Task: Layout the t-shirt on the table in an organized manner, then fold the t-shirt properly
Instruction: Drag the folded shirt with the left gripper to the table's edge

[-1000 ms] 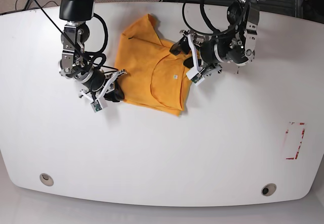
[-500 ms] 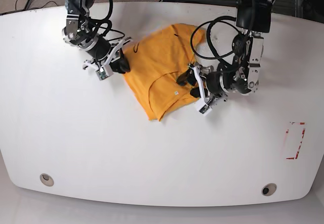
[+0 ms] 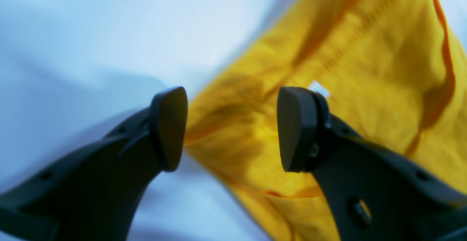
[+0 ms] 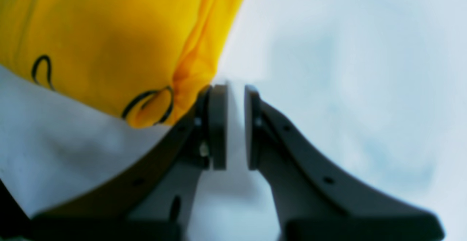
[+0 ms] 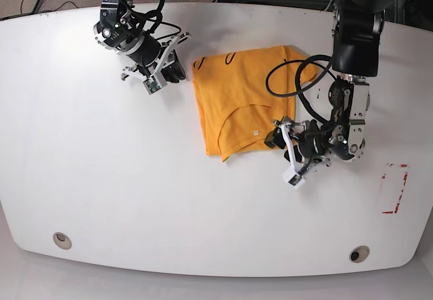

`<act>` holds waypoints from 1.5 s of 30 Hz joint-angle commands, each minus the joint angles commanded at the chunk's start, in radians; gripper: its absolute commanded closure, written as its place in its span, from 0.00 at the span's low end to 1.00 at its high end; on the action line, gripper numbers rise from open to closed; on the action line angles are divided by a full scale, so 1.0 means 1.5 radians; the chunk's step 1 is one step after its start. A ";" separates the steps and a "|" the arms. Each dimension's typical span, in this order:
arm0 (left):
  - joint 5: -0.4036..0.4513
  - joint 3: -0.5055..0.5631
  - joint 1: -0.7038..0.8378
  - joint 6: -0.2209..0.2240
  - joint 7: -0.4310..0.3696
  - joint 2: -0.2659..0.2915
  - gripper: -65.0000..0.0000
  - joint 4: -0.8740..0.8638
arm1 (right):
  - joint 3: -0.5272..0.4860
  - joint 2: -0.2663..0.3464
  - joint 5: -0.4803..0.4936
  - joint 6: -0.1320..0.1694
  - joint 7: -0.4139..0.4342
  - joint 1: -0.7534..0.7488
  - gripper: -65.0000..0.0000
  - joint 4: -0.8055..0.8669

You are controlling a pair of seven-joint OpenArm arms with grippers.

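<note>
A glossy white tabletop [image 5: 169, 205] with rounded corners spreads beneath both jaws. A red-and-white tape rectangle [image 5: 394, 188] lies outward from the left jaws. Two round metal grommets [image 5: 62, 240] [image 5: 359, 254] sit well apart from the jaws, near the rounded corners. Dark cables [image 5: 67, 3] run beyond the right jaws, past the tabletop's edge. Soft, pale reflections and blurred shadows surround both jaws.

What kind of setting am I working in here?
Probably a robotics lab or test bench: two arms reach over a glossy white table with metal grommets, loose black cables run behind it, and a red-white tape rectangle marks the tabletop.
</note>
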 joint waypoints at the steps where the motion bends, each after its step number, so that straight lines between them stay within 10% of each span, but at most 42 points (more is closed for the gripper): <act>1: -0.001 0.000 -0.004 0.000 0.000 0.000 0.44 0.001 | 0.000 -0.001 0.000 0.000 0.000 0.000 0.89 0.002; 10: -0.002 -0.006 -0.008 -0.064 0.026 -0.008 0.44 0.136 | 0.015 0.023 0.000 0.000 -0.001 0.015 0.89 0.046; 24: 0.001 -0.016 0.251 -0.005 0.078 0.074 0.44 0.451 | 0.149 0.065 0.001 0.000 -0.033 0.098 0.88 0.046; 34: 0.031 -0.014 0.384 0.012 0.031 0.155 0.44 0.421 | 0.189 0.078 0.001 0.000 -0.073 0.128 0.89 0.046; 45: 0.050 -0.017 0.402 0.011 -0.056 0.099 0.44 0.227 | 0.189 0.075 0.001 0.000 -0.073 0.124 0.89 0.047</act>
